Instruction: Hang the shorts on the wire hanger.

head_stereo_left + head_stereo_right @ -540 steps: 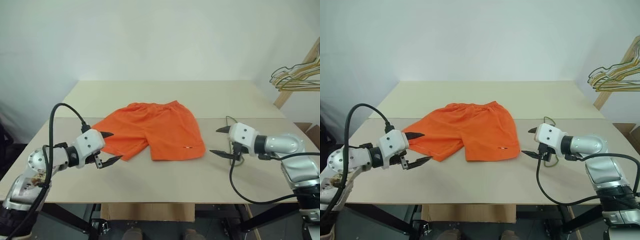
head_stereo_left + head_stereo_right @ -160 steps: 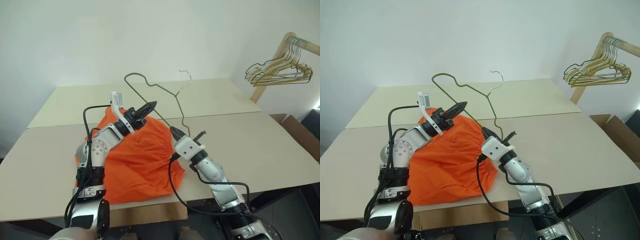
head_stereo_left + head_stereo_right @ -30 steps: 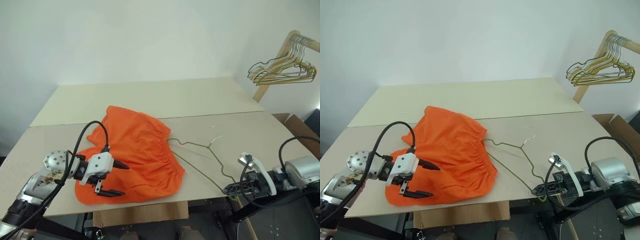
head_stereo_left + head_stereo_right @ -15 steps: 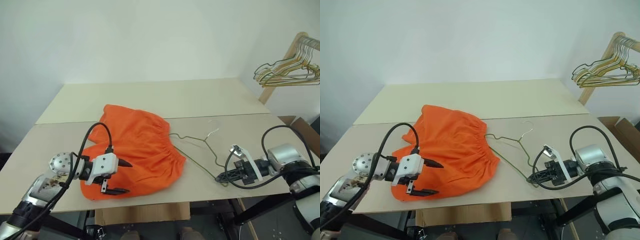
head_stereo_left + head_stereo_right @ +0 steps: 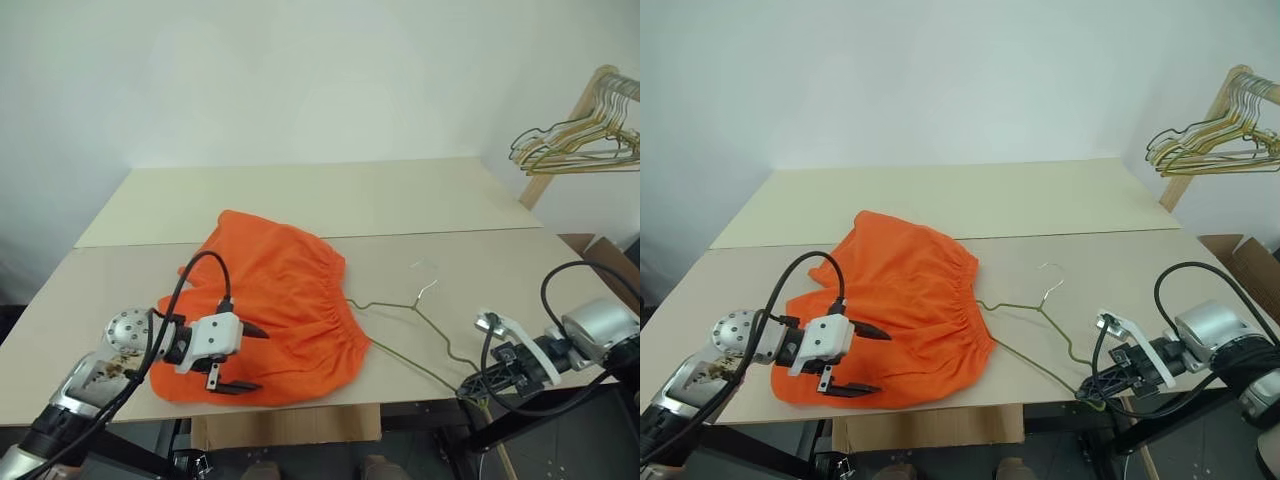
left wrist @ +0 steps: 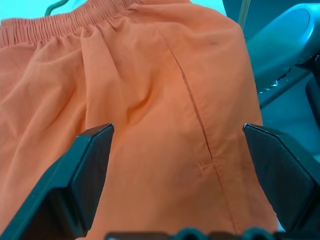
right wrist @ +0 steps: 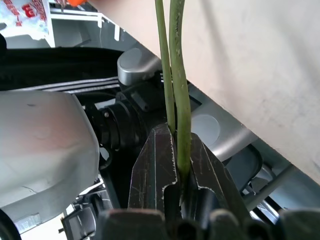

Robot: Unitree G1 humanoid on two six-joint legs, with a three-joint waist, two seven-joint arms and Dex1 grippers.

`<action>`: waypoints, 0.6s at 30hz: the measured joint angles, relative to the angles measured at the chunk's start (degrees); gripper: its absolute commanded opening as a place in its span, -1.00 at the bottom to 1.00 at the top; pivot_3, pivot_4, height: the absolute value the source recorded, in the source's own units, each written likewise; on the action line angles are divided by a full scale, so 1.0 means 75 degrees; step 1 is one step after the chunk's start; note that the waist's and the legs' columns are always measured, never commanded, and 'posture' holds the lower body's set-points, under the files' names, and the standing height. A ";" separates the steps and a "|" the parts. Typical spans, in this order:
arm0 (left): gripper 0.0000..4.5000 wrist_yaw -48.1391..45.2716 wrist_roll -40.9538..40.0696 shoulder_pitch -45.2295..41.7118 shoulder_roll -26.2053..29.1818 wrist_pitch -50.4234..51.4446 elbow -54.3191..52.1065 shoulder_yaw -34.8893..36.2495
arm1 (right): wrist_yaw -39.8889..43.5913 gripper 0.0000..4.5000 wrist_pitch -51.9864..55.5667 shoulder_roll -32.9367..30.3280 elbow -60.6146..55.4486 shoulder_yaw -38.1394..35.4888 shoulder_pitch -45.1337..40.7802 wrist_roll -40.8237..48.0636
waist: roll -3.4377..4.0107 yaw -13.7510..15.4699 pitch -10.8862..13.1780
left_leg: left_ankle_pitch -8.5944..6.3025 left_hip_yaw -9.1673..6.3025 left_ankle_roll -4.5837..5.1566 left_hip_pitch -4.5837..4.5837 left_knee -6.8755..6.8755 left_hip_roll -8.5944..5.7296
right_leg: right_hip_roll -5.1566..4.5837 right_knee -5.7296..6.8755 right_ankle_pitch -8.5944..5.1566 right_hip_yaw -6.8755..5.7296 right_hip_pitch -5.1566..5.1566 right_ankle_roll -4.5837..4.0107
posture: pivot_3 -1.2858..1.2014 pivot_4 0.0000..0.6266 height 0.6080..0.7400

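Observation:
The orange shorts (image 5: 272,300) lie crumpled on the left half of the table (image 5: 330,195), gathered waistband towards the right. The wire hanger (image 5: 412,306) lies flat beside them, hook (image 5: 1051,283) pointing away; its left end is hidden at the waistband. My right gripper (image 5: 471,392), at the table's front right edge, is shut on the hanger's wire, and in the right wrist view the fingers (image 7: 159,165) clamp the doubled green wire (image 7: 178,85). My left gripper (image 5: 250,358) hovers open over the shorts' near leg; its fingers (image 6: 87,167) straddle orange fabric (image 6: 160,100) without gripping it.
A wooden rack with a bunch of gold and dark wire hangers (image 5: 575,145) stands at the back right, off the table. A cardboard box (image 5: 612,258) sits on the floor beyond the right edge. The table's far half is bare except where the shorts reach over the seam.
Over the last half second my right gripper has pulled the hanger's end a little rightwards, towards the front edge. The left gripper stays open over the shorts. The camera has shifted slightly.

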 measured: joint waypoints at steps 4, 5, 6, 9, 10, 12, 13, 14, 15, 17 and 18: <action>0.99 0.0002 0.0085 -0.0055 -0.0111 -0.0026 0.0146 -0.0100 | 0.0000 -1.00 0.0026 0.0396 0.0635 0.0007 -0.0467 0.0004 | 0.0000 -0.0009 0.0000 | 0.0000 0.0001 0.0000 0.0003 0.0000 0.0001 | 0.0000 0.0000 0.0001 0.0001 0.0002 -0.0001 | 0.05 -1.00 1.00; 0.99 0.0002 0.0124 -0.0090 -0.0144 -0.0036 0.0165 -0.0121 | 0.0000 -1.00 0.0034 0.0580 0.0874 0.0010 -0.0626 -0.0051 | 0.0000 -0.0012 0.0000 | 0.0000 0.0001 0.0000 0.0002 0.0000 0.0001 | 0.0001 0.0001 0.0003 0.0000 0.0002 -0.0005 | 0.05 -1.00 1.00; 0.99 0.0002 0.0169 -0.0146 -0.0171 -0.0052 0.0170 -0.0145 | 0.0000 -1.00 0.0034 0.0754 0.1069 0.0013 -0.0752 -0.0092 | 0.0000 -0.0006 0.0000 | 0.0000 0.0000 0.0000 0.0001 0.0000 0.0000 | 0.0002 0.0001 0.0011 0.0000 0.0002 -0.0018 | 0.05 -1.00 1.00; 0.99 0.0006 0.0195 -0.0197 -0.0184 -0.0159 0.0175 -0.0150 | 0.0000 -1.00 -0.0010 0.1233 0.1629 0.0028 -0.1004 -0.0292 | 0.0000 0.0026 0.0000 | 0.0000 -0.0001 0.0000 -0.0009 0.0000 -0.0001 | 0.0001 -0.0001 0.0030 -0.0001 -0.0001 -0.0051 | 0.06 -1.00 1.00; 0.99 0.0007 0.0196 -0.0196 -0.0184 -0.0160 0.0180 -0.0150 | 0.0000 -1.00 -0.0051 0.1341 0.1754 0.0058 -0.1050 -0.0354 | 0.0000 0.0028 0.0000 | 0.0000 -0.0001 0.0000 -0.0012 0.0000 -0.0001 | 0.0001 -0.0002 0.0030 -0.0001 -0.0001 -0.0052 | 0.06 -1.00 1.00; 0.99 0.0020 0.0196 -0.0190 -0.0185 -0.0162 0.0181 -0.0150 | 0.0000 -1.00 -0.0130 0.1508 0.1891 0.0187 -0.1138 -0.0356 | 0.0000 0.0032 0.0000 | 0.0000 -0.0001 0.0000 -0.0018 0.0001 -0.0003 | -0.0002 -0.0003 0.0031 -0.0001 -0.0004 -0.0051 | 0.07 -1.00 1.00; 0.99 0.0031 0.0196 -0.0183 -0.0185 -0.0163 0.0181 -0.0149 | 0.0000 -1.00 -0.0168 0.1533 0.1858 0.0288 -0.1172 -0.0305 | 0.0001 0.0037 0.0000 | 0.0000 -0.0001 0.0000 -0.0019 0.0001 -0.0002 | -0.0002 -0.0002 0.0031 -0.0001 -0.0006 -0.0051 | 0.08 -1.00 1.00; 0.99 0.0045 0.0196 -0.0156 -0.0184 -0.0166 0.0181 -0.0148 | 0.0000 -1.00 -0.0215 0.1536 0.1840 0.0355 -0.1204 -0.0265 | 0.0001 0.0043 0.0000 | 0.0000 -0.0002 0.0000 -0.0019 0.0001 -0.0002 | -0.0002 -0.0002 0.0031 -0.0003 -0.0006 -0.0051 | 0.08 -1.00 1.00; 0.99 0.0080 0.0201 -0.0101 -0.0183 -0.0169 0.0180 -0.0145 | 0.0000 -1.00 -0.0273 0.1589 0.1927 0.0428 -0.1281 -0.0276 | 0.0001 0.0039 0.0000 | 0.0000 -0.0002 0.0001 -0.0017 0.0001 -0.0002 | -0.0001 -0.0001 0.0031 -0.0002 -0.0006 -0.0051 | 0.08 -1.00 1.00; 0.99 0.0130 0.0211 -0.0004 -0.0178 -0.0170 0.0171 -0.0138 | 0.0002 -1.00 -0.0320 0.1878 0.2381 0.0433 -0.1481 -0.0368 | 0.0000 0.0020 -0.0001 | 0.0000 -0.0001 0.0001 -0.0009 0.0001 0.0000 | 0.0001 0.0003 0.0031 -0.0001 -0.0005 -0.0052 | 0.09 -1.00 1.00; 0.99 0.0162 0.0219 0.0027 -0.0180 -0.0169 0.0160 -0.0143 | 0.0002 -1.00 -0.0377 0.2122 0.2804 0.0355 -0.1606 -0.0469 | 0.0000 0.0007 -0.0001 | 0.0000 -0.0001 0.0001 -0.0005 0.0001 -0.0001 | 0.0002 0.0008 0.0032 -0.0001 -0.0002 -0.0052 | 0.09 -1.00 1.00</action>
